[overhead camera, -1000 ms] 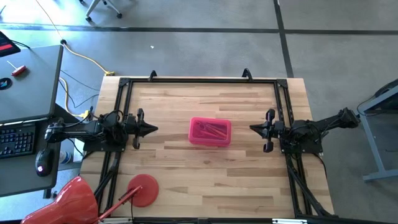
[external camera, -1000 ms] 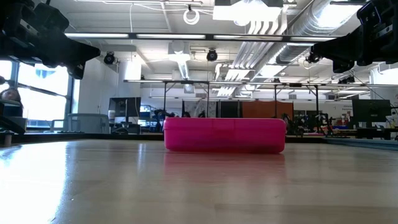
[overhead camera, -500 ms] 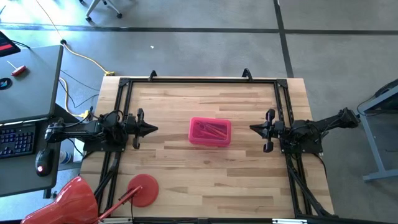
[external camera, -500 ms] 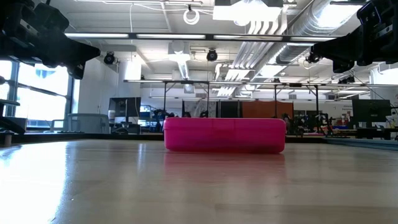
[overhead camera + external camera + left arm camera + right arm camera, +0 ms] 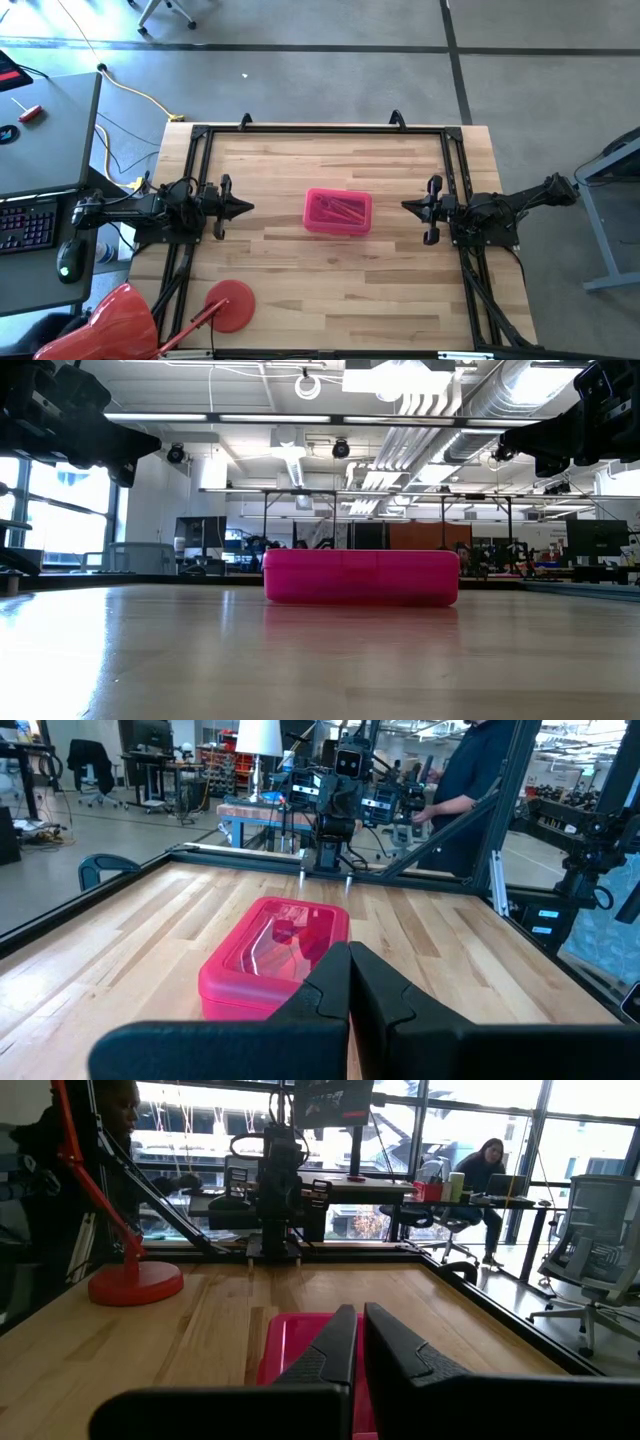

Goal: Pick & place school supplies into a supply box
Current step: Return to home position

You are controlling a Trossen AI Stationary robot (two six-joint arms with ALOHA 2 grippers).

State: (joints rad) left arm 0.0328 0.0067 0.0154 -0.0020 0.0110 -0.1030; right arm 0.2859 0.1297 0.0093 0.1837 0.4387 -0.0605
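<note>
1. I see the wooden table ringed by a black frame, with both arms pulled back to its sides.
2. The left arm sits at the left edge. The left gripper points at the middle of the table, well apart from everything on it. In its wrist view the fingers are pressed together with nothing between them.
3. The right arm mirrors it at the right edge. The right gripper has its fingers closed to a thin slit and holds nothing.
4. The round base of the red desk lamp lies near the table's near-left corner.
5. The pink supply box rests at the table's centre, between the two grippers, with its lid down.
6. The school supplies show as dark thin shapes through the lid, inside the box. I cannot tell them apart.
</note>
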